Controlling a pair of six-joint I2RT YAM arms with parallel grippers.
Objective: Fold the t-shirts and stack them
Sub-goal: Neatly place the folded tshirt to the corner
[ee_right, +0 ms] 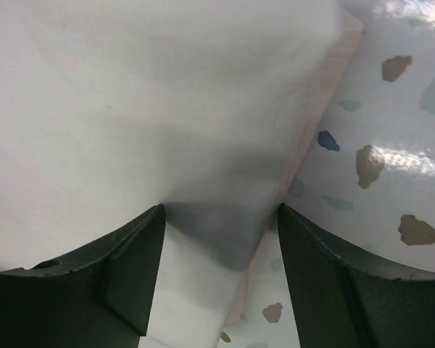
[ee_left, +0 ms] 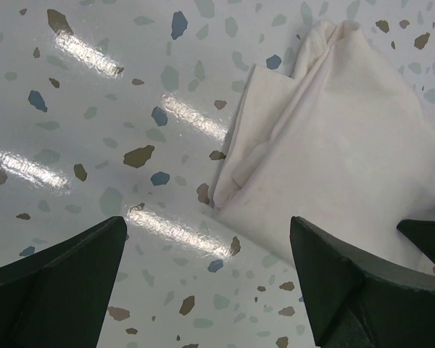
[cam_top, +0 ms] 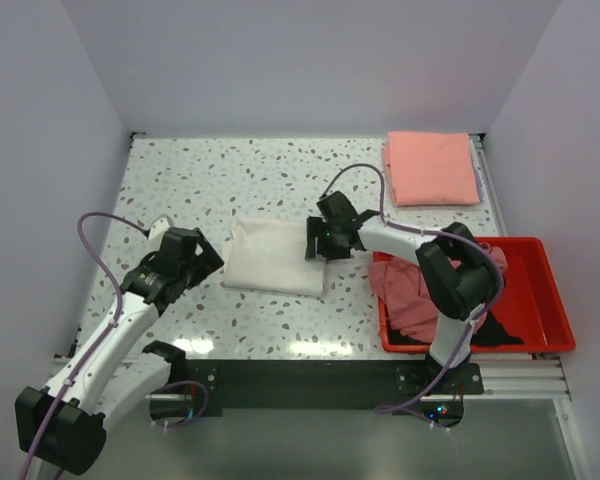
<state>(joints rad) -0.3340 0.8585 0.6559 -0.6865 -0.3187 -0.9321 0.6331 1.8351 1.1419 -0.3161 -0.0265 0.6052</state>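
Note:
A white t-shirt [cam_top: 275,258] lies folded into a rectangle at the middle of the table, no print showing. My left gripper [cam_top: 208,262] is open and empty just off the shirt's left edge. In the left wrist view [ee_left: 206,290] it hovers over bare table with the white t-shirt [ee_left: 326,138] to the right. My right gripper [cam_top: 317,248] is open at the shirt's right edge. In the right wrist view [ee_right: 221,239] its fingers straddle the white t-shirt [ee_right: 130,109] low over the cloth. A folded salmon-pink t-shirt [cam_top: 432,167] lies at the back right.
A red plastic bin [cam_top: 540,300] stands at the right front, holding a crumpled dusty-pink t-shirt [cam_top: 410,290] that spills over its left rim and a black t-shirt [cam_top: 500,332]. White walls enclose the table on three sides.

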